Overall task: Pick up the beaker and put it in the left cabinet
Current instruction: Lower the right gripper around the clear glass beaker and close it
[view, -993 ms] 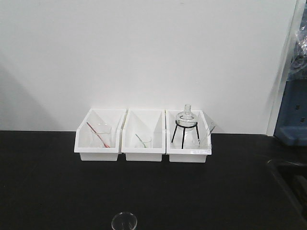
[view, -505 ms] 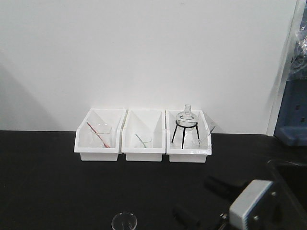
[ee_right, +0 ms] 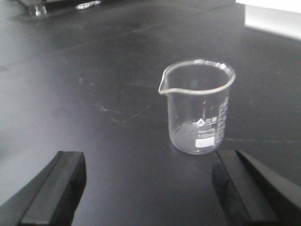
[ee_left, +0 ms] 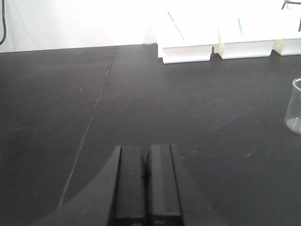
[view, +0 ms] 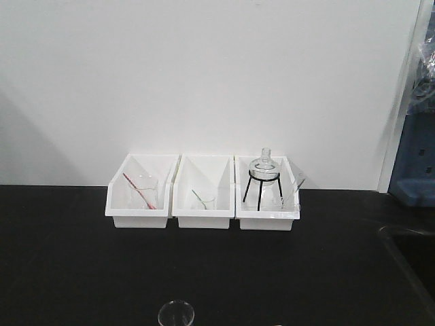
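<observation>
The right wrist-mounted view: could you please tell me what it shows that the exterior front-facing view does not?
Only the right wrist view shows the open right gripper close to the small clear glass beaker, plus its pour spout and printed scale. Only the front view shows the full row of three white plastic bins holding a red-rod beaker, a green-rod beaker and a round glass flask on a black tripod. Both show the beaker upright on the black tabletop.

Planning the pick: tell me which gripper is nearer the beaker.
Right. The right gripper sits open just short of the beaker; the left gripper is shut, the beaker well off to its right.
</observation>
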